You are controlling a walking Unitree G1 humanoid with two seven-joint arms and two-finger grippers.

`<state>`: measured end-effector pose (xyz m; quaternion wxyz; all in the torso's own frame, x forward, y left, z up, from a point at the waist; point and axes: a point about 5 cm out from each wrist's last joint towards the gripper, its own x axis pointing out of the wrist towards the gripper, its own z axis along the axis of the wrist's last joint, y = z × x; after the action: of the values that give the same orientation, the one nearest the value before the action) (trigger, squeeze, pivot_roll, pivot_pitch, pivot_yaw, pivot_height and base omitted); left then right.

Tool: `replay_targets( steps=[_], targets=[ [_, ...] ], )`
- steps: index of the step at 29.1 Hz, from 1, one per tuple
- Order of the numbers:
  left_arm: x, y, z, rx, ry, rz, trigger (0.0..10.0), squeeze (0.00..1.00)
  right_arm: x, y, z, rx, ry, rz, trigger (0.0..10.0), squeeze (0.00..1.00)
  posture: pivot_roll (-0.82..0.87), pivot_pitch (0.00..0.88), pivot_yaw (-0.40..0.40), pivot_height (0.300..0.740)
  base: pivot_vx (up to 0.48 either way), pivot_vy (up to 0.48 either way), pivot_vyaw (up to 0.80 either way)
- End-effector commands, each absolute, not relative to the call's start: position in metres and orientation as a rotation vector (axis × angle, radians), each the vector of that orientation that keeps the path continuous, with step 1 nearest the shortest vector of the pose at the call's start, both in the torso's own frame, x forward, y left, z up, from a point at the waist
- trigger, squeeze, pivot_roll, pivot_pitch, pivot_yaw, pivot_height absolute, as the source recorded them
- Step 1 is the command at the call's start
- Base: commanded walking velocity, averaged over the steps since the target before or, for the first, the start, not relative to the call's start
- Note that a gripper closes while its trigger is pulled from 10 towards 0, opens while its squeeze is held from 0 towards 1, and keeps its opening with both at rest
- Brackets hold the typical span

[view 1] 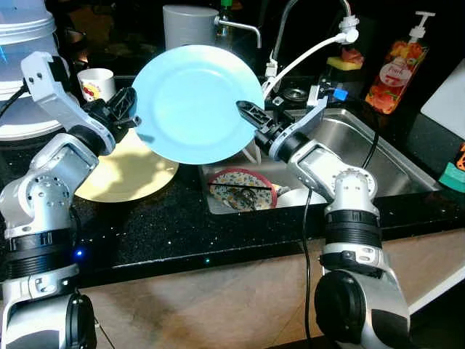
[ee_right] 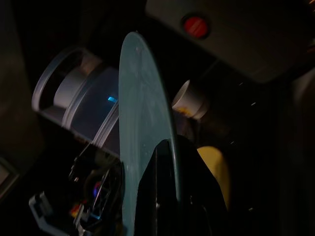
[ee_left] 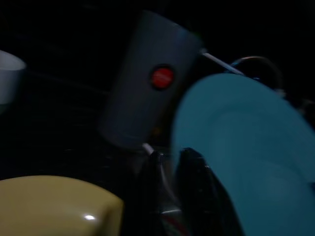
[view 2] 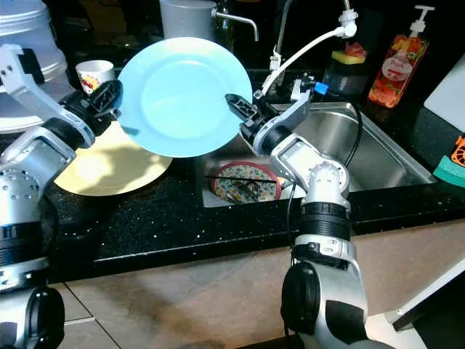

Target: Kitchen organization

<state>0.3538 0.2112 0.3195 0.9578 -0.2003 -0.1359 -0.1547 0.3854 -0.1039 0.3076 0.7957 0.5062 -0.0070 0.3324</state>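
blue plate [view 1: 192,102] btwn left hand [view 1: 125,109] & right hand [view 1: 251,113], both gripping rim

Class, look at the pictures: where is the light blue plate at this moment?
The light blue plate is held up on edge above the counter's left side, between the left gripper and the right gripper, above the yellow plate and left of the sink.

Head views are bright and sharp with light from above, glare on the blue plate [view 1: 192,102] and its shadow over the yellow plate [view 1: 127,174], while both wrist views are super dim and blurry.
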Motion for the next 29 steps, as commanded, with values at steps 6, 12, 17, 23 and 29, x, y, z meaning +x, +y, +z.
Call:
replay_targets(
  steps=[6,12,17,23,29],
  targets=[
    [0.359,0.239,0.325,-0.393,-0.331,-0.097,10.0,0.38,0.389,-0.137,0.324,1.162,-0.168,0.629,0.0,0.00,-0.02,0.090,-0.027,0.740,0.000,0.000,0.00],
    [0.357,0.241,0.331,-0.426,-0.382,-0.117,10.0,0.00,0.394,-0.150,0.324,1.159,-0.215,0.537,0.0,0.00,-0.02,0.090,-0.027,0.740,0.000,0.000,0.00],
    [0.339,0.173,0.321,-0.134,-0.284,-0.619,10.0,0.00,0.405,-0.166,0.306,0.571,-0.224,0.241,0.0,0.00,-0.02,0.081,-0.031,0.740,0.000,0.000,0.00],
    [0.334,0.149,0.304,0.066,-0.221,-0.739,10.0,0.00,0.409,-0.163,0.298,0.432,-0.222,0.176,0.0,0.00,-0.02,0.068,-0.027,0.740,0.000,0.000,0.00],
    [0.335,0.134,0.287,0.167,-0.138,-0.813,10.0,0.00,0.414,-0.153,0.275,0.297,-0.176,0.167,0.0,0.00,-0.02,0.061,-0.033,0.740,0.000,0.000,0.00]
  ],
)
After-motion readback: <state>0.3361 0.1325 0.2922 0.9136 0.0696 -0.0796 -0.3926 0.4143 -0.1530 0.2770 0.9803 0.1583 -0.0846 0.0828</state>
